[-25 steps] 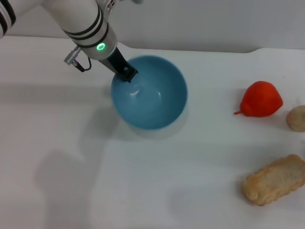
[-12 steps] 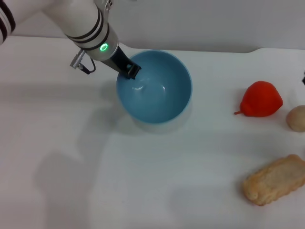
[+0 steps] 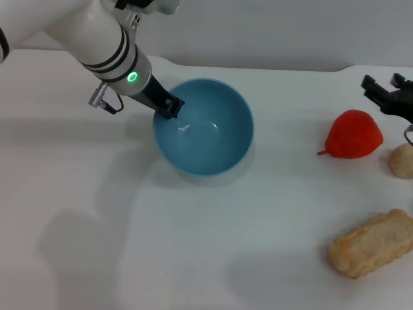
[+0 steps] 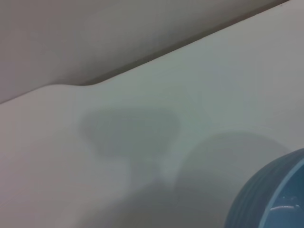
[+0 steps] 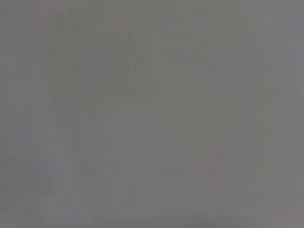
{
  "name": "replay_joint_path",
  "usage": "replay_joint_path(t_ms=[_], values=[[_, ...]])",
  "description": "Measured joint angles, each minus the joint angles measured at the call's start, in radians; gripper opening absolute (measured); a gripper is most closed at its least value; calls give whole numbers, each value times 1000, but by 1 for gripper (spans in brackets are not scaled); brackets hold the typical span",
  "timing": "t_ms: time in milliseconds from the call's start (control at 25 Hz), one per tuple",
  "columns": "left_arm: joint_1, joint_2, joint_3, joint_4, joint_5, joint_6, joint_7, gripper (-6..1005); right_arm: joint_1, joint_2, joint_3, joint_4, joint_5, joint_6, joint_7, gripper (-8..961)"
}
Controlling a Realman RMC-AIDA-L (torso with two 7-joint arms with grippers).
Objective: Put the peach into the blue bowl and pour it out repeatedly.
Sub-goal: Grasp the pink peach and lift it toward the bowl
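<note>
The left gripper [image 3: 173,107] pinches the far-left rim of the blue bowl [image 3: 213,139], its jaws closed on the rim; the bowl sits on the white table [image 3: 193,245], its inside empty. The right gripper [image 3: 386,90], jaws spread, is at the far right, just above a red-orange pointed fruit [image 3: 352,134]. No peach is in view.

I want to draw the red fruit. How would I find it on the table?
Start at the blue bowl, which the left end effector holds by its rim, and look across the white table toward the robot's right. The red fruit lies there, just below the right end effector. Unlike the beige lump and bread nearby, it is bright red-orange with a pointed stem.
</note>
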Motion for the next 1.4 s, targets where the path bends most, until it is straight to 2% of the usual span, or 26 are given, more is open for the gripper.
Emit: replay_joint_path(t_ms=[80,120,200,240,280,320,400,480,600,720,920,1280,1400], values=[[4,0,4,-3,-5,-9,0,-2,55,-17,-58,-54,-108,39,172,707],[4,0,4,-3,-5,-9,0,-2,55,-17,-58,-54,-108,39,172,707],[5,0,5,-4,-6,-12,0,-2,98,-22,-158,-130,-178,33,368,707],[5,0,2,-11,-7,-16,0,-2,118,-17,-240,-197,-206,10,492,706],[5,0,1,-13,-7,-17,0,-2,133,-7,-316,-260,-227,-18,612,706],[5,0,0,-15,-7,-20,0,-2,137,20,-404,-360,-237,-60,723,706],[5,0,-2,-19,-9,-27,0,-2,115,93,-588,-602,-247,-133,921,706],[5,0,-3,-28,-13,-36,0,-2,72,131,-763,-814,-245,-181,1091,706],[6,0,-3,-38,-30,-45,0,-2,40,125,-916,-997,-265,-266,1300,706],[6,1,-1,-56,-35,-58,0,-2,35,125,-913,-1040,-322,-319,1380,705],[8,1,-3,-61,-44,-54,0,-2,40,121,-868,-1089,-505,-435,1522,705],[3,1,3,-61,-46,-46,1,-2,8,117,-721,-1217,-722,-731,1534,706],[2,1,5,-59,-46,-45,1,-2,-4,118,-714,-1221,-769,-752,1522,707]])
